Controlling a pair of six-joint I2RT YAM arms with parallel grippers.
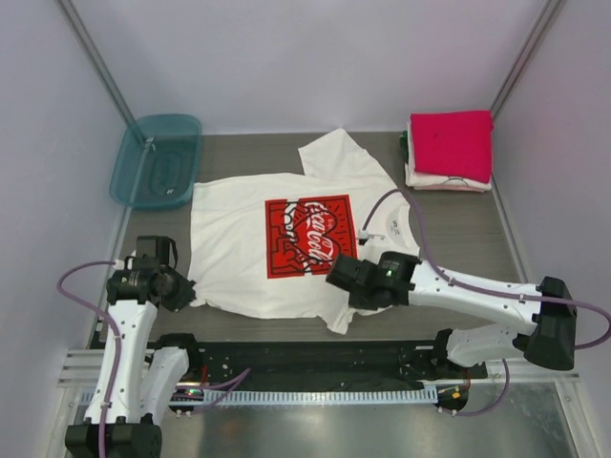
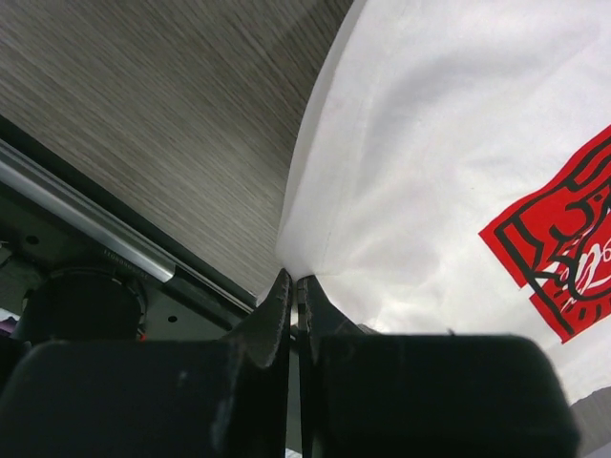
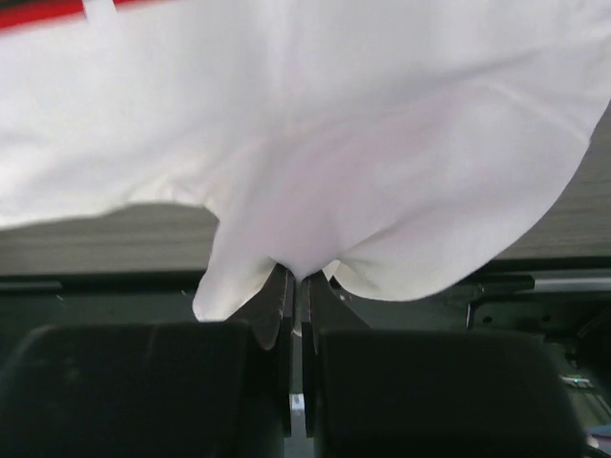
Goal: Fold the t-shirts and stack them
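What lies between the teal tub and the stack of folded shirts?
In the top view, bare table and a sleeve of the white tee lie between tub and stack.

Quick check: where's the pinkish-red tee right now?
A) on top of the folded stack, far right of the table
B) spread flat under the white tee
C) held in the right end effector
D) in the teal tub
A: the pinkish-red tee lies folded atop the pale folded tees at the far right, while the right end effector pinches the cream-white tee.
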